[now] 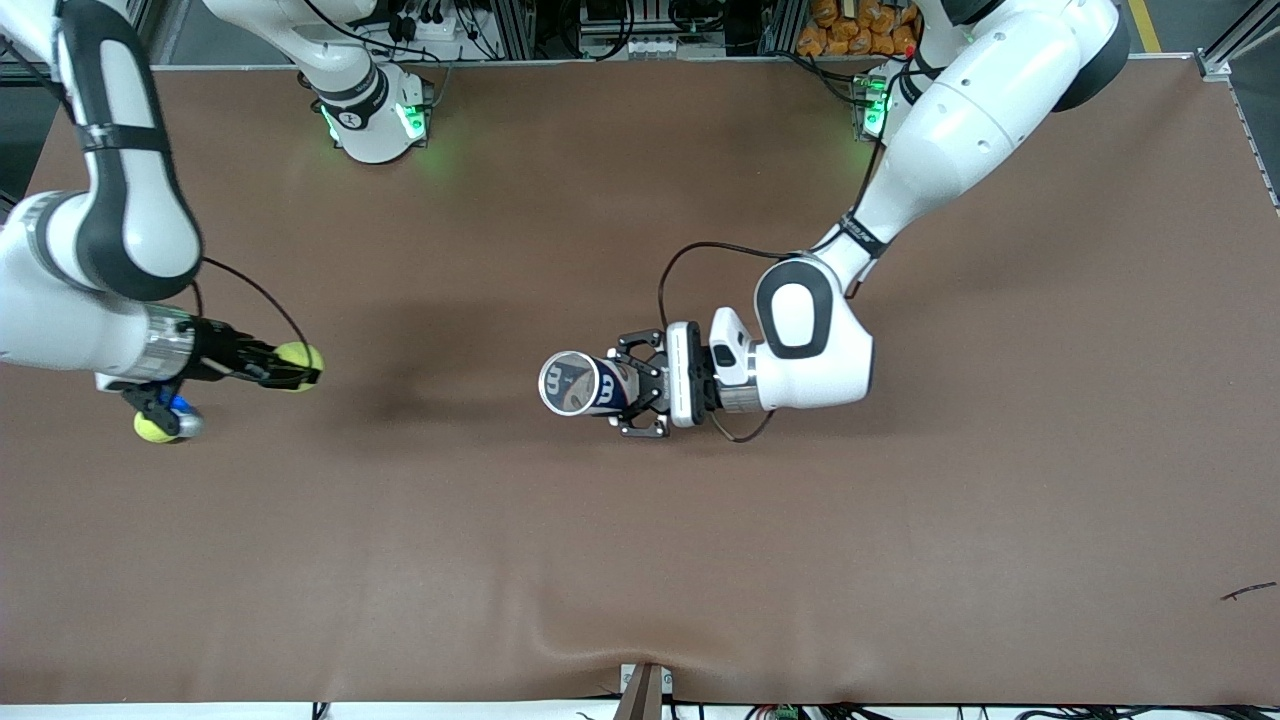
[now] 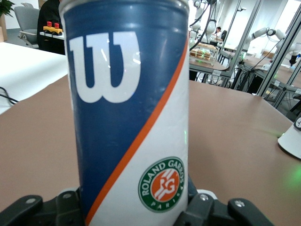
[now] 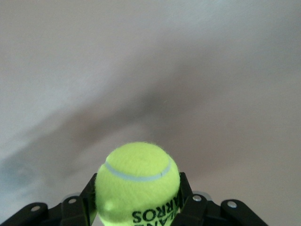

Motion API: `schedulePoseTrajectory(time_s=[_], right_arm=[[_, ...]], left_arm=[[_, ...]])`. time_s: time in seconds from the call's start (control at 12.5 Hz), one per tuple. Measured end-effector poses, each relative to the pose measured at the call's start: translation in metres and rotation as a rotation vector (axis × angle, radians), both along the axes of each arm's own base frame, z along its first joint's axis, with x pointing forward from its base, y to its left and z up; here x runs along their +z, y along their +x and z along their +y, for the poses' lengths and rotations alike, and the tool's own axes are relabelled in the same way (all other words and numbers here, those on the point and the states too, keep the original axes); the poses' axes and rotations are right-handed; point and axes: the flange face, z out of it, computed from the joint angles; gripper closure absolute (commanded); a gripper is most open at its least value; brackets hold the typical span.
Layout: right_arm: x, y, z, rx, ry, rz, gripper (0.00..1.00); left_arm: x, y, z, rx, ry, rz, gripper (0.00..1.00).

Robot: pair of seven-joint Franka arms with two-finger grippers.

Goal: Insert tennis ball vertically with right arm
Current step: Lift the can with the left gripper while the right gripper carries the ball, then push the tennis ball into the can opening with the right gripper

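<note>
At nine o'clock, right gripper clamps tennis ball; left gripper grips can mid-worktop; insertion pending.

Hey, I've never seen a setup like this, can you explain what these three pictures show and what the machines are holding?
Two white robot arms work at a brown table. One picture looks down from above; the other two come from cameras on each arm's wrist. The left gripper, mid-table, is around an upright blue and white tennis ball can, its jaws at the can's sides. The right gripper, at its own end of the table, is shut on a yellow tennis ball. A second ball is below that arm.
</note>
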Motion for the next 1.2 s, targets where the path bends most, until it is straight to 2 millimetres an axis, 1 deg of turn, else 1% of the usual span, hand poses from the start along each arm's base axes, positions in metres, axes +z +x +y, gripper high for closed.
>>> schedulePoseTrajectory(time_s=[0.24, 0.32, 0.4, 0.48, 0.64, 0.72, 0.88, 0.96, 1.2], right_arm=[[0.020, 0.005, 0.065, -0.048, -0.022, 0.011, 0.35], [0.024, 0.003, 0.089, -0.065, -0.031, 0.020, 0.35], [0.028, 0.001, 0.112, -0.082, -0.039, 0.027, 0.35], [0.036, 0.001, 0.133, -0.103, -0.045, 0.023, 0.35], [0.062, 0.005, 0.161, -0.157, -0.048, 0.000, 0.35], [0.076, 0.007, 0.173, -0.171, -0.059, -0.015, 0.35], [0.094, 0.006, 0.186, -0.150, -0.135, -0.036, 0.35], [0.103, 0.006, 0.187, -0.137, -0.162, -0.038, 0.35], [0.127, 0.011, 0.177, -0.122, -0.218, -0.060, 0.35]], left_arm=[[-0.028, -0.029, -0.031, -0.012, -0.061, 0.016, 0.27], [-0.035, -0.036, -0.038, -0.018, -0.066, 0.022, 0.26], [-0.041, -0.042, -0.043, -0.026, -0.068, 0.023, 0.27], [-0.050, -0.047, -0.047, -0.031, -0.077, 0.012, 0.26], [-0.069, -0.055, -0.051, -0.011, -0.120, -0.041, 0.27], [-0.078, -0.058, -0.052, 0.003, -0.138, -0.066, 0.27], [-0.092, -0.068, -0.058, 0.019, -0.162, -0.092, 0.27], [-0.100, -0.076, -0.063, 0.023, -0.171, -0.103, 0.27], [-0.123, -0.101, -0.080, 0.039, -0.196, -0.129, 0.27]])
